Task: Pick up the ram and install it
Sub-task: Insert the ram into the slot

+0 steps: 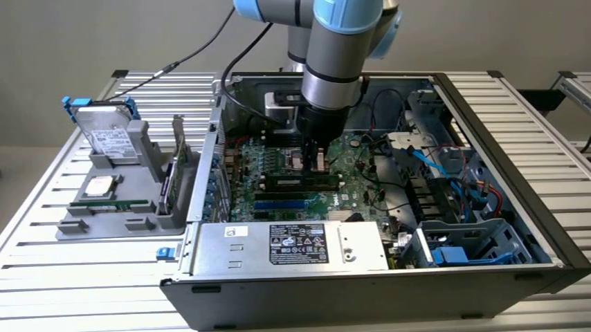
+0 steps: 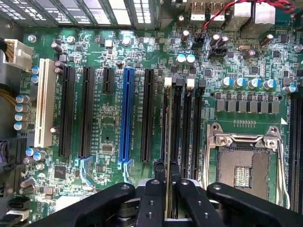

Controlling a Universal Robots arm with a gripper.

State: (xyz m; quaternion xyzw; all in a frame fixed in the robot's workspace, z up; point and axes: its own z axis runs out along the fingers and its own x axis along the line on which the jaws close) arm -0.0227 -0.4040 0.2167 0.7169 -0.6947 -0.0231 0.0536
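The ram [image 1: 297, 181] is a thin green stick with black chips, standing on edge in a black memory slot on the motherboard [image 1: 356, 162] inside the open computer case. In the wrist view the ram [image 2: 165, 142] shows edge-on as a narrow strip running from between my fingers along the slot beside a white latch [image 2: 167, 81]. My gripper [image 1: 312, 160] reaches straight down onto it. The two black fingertips [image 2: 160, 171] sit tight against either side of the stick, so the gripper [image 2: 166, 172] is shut on it.
A silver hard drive [image 1: 106, 138] leans on a grey fixture [image 1: 111, 225] at the exterior view's left, outside the case. The power supply [image 1: 288, 243] lies in front of the board. Cables [image 1: 443, 173] crowd the right side. The CPU socket [image 2: 244, 165] and a blue slot [image 2: 126, 118] flank the memory slots.
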